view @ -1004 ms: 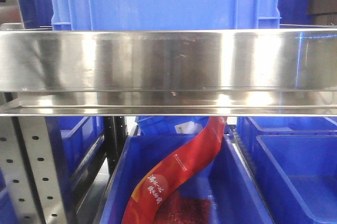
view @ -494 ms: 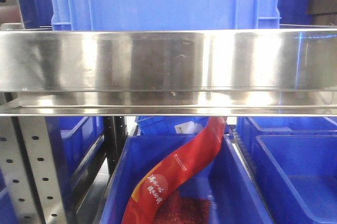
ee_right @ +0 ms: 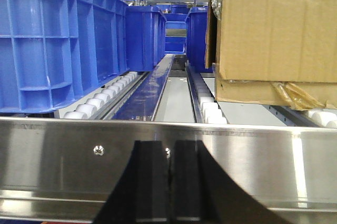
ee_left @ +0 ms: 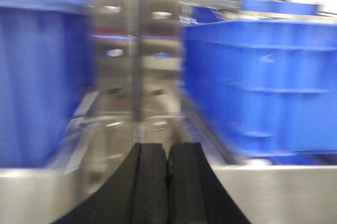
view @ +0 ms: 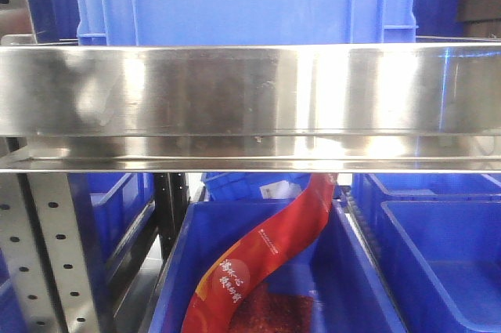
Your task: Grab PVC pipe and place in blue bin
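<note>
The PVC pipe is not in any view. Blue bins show in every view: a large one (view: 235, 0) on the upper shelf, one (ee_left: 263, 87) to the right of my left gripper, and one (ee_right: 52, 39) on the rollers at the left. My left gripper (ee_left: 167, 150) is shut with nothing between its black fingers and points down a gap between two bins. The left wrist view is blurred. My right gripper (ee_right: 169, 147) is also shut and empty, right in front of a steel rail (ee_right: 274, 166).
A wide steel shelf rail (view: 250, 98) crosses the front view. Below it, a blue bin (view: 356, 286) holds a red bag (view: 266, 251); another bin (view: 446, 262) stands to the right. A cardboard box (ee_right: 274, 29) sits on roller tracks (ee_right: 209, 109) at the right.
Only the reflections on the steel rail have shifted slightly. The bins and the red bag are where they were.
</note>
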Available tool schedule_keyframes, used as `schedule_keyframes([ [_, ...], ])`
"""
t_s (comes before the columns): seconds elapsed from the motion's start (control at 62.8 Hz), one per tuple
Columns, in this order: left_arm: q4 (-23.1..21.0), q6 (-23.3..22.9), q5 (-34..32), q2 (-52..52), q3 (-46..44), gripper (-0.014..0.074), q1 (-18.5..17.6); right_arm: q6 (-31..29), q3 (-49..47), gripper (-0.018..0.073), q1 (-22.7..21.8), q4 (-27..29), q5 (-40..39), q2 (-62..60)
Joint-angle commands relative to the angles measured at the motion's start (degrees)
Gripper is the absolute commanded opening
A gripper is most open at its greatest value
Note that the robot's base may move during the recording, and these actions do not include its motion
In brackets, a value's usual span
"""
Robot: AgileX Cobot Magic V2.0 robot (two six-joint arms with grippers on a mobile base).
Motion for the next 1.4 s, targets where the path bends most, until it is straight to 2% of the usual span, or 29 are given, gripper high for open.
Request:
schedule_keyframes([
  [0.0,0.90,-0.06,0.18,-4.04,2.97,-0.0111,2.63,-0.25,0.13,-0.0167,-0.27,-0.13,-1.44,-0.19],
  [0.239,0.90,-0.06,-0.63,-9.23,9.88,-0.0111,3.36,-0.25,0.13,-0.0167,-0.27,-0.13,-1.44,-0.19],
  [0.303,0.90,-0.06,-1.75,-9.23,9.88,-0.0111,3.36,-0.25,0.13,-0.0167,-0.27,-0.13,-1.44,-0.19],
  [0.398,0.90,-0.06,1.43,-9.23,9.88,-0.0111,3.36,-0.25,0.13,-0.0167,-0.27,-0.13,-1.44,-0.19],
  [1.386,0.90,-0.06,1.28,-9.23,9.88,-0.0111,3.36,-0.25,0.13,-0.0167,-0.27,-0.13,-1.44,-0.19],
])
